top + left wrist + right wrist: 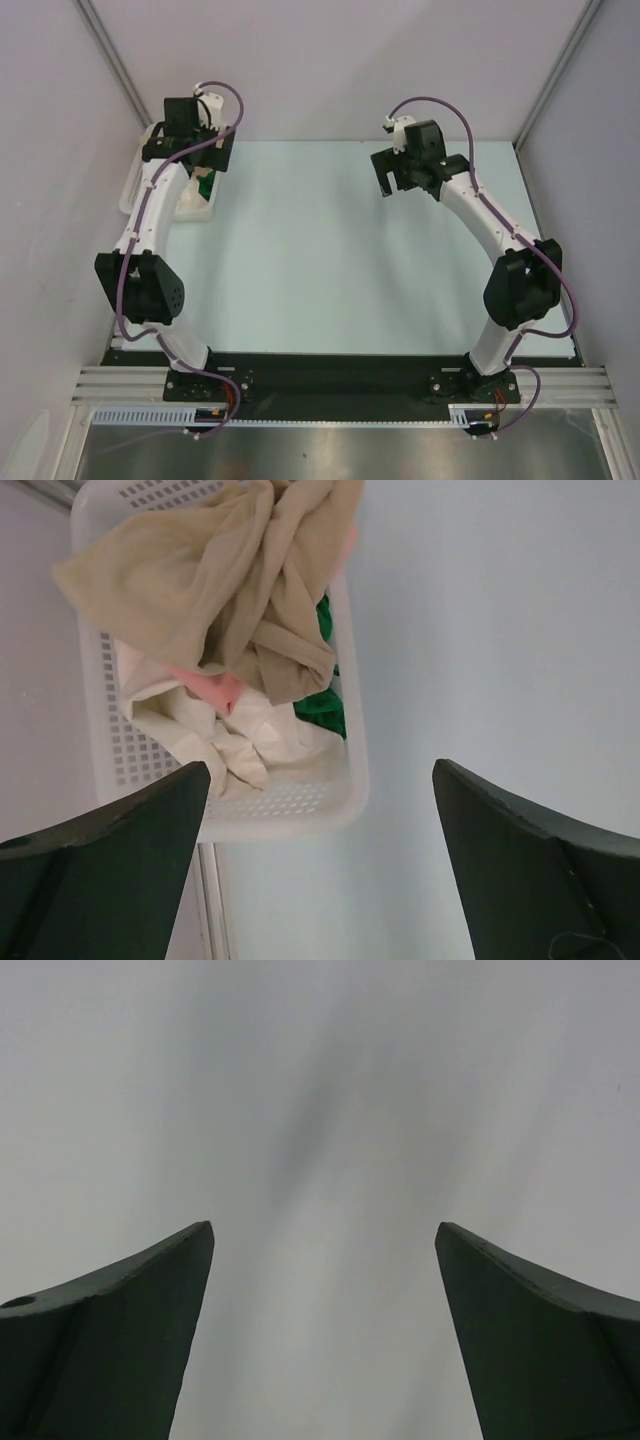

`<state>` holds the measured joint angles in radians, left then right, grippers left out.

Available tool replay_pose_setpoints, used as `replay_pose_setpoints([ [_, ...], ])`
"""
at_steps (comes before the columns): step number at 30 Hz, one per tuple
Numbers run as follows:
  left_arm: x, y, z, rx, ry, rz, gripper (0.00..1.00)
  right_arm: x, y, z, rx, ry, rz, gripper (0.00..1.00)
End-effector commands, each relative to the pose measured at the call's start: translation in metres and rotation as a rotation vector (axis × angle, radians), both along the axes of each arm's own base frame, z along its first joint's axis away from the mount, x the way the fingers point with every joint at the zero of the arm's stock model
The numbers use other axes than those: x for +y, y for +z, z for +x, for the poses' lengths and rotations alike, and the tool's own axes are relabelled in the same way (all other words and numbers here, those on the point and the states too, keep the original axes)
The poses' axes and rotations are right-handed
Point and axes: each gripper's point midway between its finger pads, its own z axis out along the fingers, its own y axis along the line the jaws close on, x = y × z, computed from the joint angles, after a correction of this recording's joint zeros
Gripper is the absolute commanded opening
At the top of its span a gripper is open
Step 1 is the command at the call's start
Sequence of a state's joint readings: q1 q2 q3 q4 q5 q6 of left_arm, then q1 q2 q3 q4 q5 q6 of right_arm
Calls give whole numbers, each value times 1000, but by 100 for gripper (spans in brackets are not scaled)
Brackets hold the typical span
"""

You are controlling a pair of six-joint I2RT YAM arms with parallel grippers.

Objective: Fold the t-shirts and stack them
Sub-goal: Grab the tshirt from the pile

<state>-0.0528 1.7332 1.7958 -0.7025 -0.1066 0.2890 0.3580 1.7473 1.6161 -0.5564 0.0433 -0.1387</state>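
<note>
Near edge: two white robot arms, left arm [150, 250] and right arm [500, 240], bolted to one black base plate [340, 372].

Beyond them is one pale blue-green tabletop [330, 260].

Right gripper [325, 1225]: fingers spread wide, nothing between them, hanging above the table's far right part.

Left gripper [320, 770]: fingers equally wide, holding nothing, poised over one white plastic mesh basket [300, 805] at the far left corner. The basket's long axis runs near-to-far along the table's left edge.

T-shirts counted: four, all crumpled inside the basket.
- Large tan cloth t-shirt [220, 570]: on top, spilling over a rim.
- Salmon-pink t-shirt [210, 687]: beneath it.
- Cream-white t-shirt [230, 735]: towards one end.
- Green t-shirt [322, 705]: against the table-side wall.

They are heaped, so no shirt's heading or long axis can be told.

Grey-white wall panels [330, 60] close in three sides.
</note>
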Motion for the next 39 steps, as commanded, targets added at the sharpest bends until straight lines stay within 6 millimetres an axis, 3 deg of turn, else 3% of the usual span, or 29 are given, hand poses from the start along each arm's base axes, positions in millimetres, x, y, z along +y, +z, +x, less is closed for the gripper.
replay_pose_setpoints([
  [1, -11, 6, 6, -13, -16, 18, 100, 15, 36, 2, -64, 130, 35, 100],
  [5, -2, -2, 20, -34, 14, 90, 95, 26, 59, -9, -110, 294, 139, 100],
  [12, 32, -8, 44, -62, 98, 281, 80, 17, 62, -16, -128, 282, 156, 100],
  [15, 46, -11, 50, -65, 123, 335, 76, 12, 53, -21, -116, 278, 147, 100],
  [20, 50, -7, 64, -75, 142, 370, 76, 6, 46, -25, -89, 259, 180, 100],
  [26, 60, -22, 72, -45, 162, 447, 76, 3, 42, -29, -82, 259, 186, 100],
  [31, 73, -33, 74, -21, 194, 482, 66, -2, 40, -30, -77, 245, 202, 100],
  [32, 74, -34, 75, -20, 195, 488, 57, -2, 41, -30, -79, 245, 205, 100],
  [34, 77, -35, 76, -21, 208, 499, 52, -2, 37, -32, -69, 247, 206, 100],
  [39, 80, -37, 79, -23, 220, 512, 51, -4, 34, -34, -63, 243, 212, 100],
])
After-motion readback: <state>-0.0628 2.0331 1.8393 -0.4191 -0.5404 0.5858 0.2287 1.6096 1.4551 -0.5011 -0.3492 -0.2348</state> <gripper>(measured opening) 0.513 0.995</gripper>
